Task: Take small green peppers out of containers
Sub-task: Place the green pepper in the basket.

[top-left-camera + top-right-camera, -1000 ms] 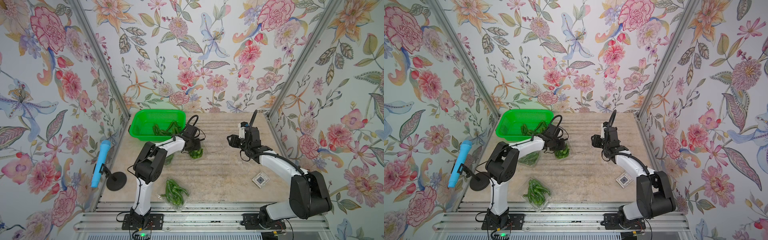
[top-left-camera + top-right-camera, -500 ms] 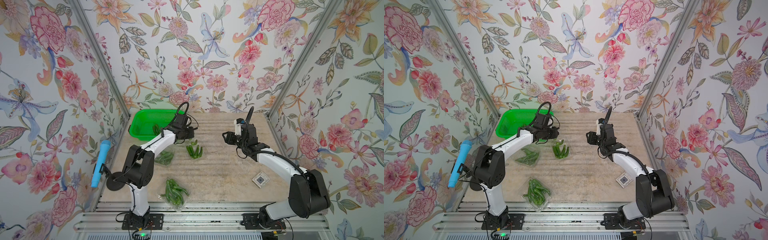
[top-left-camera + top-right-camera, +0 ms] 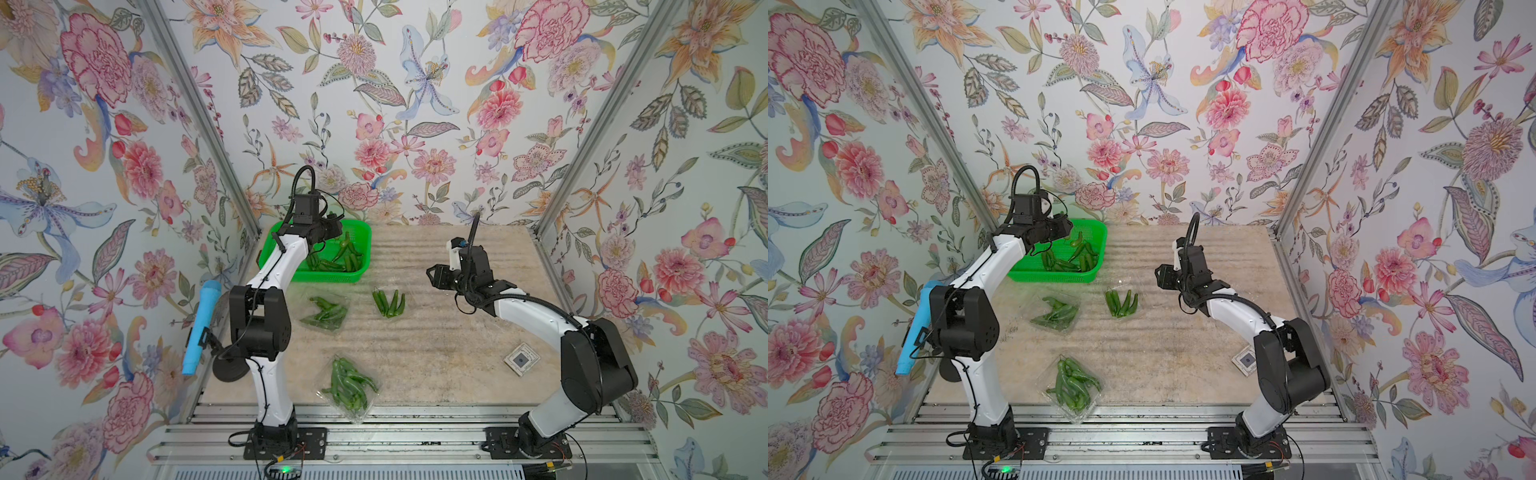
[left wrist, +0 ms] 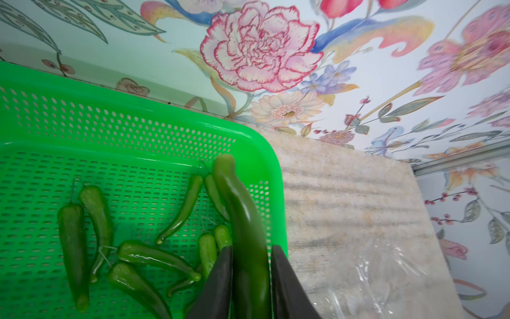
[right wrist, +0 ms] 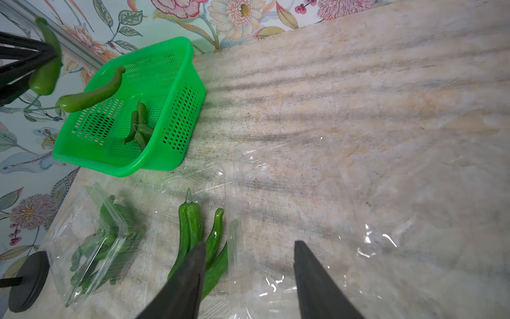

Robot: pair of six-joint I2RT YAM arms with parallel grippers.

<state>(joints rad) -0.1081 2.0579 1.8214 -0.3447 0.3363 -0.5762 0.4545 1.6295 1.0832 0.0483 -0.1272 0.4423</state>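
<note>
Hovering over green basket (image 4: 248, 135) at counter's (image 3: 457, 332) far left corner, left gripper (image 4: 251, 248) has pepper (image 4: 237, 198) between narrow jaws, can't tell if gripped; right gripper (image 5: 249, 243) wide, empty.

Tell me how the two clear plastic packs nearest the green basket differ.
The clear plastic clamshell pack nearer the left arm looks closed: its slender green peppers show dimly through the ribbed lid. The clear pack nearer the right arm lies open, its peppers bare. The closed pack holds a crossed heap; the open pack, a few peppers side by side. Both are thin, transparent and not yet emptied.
</note>
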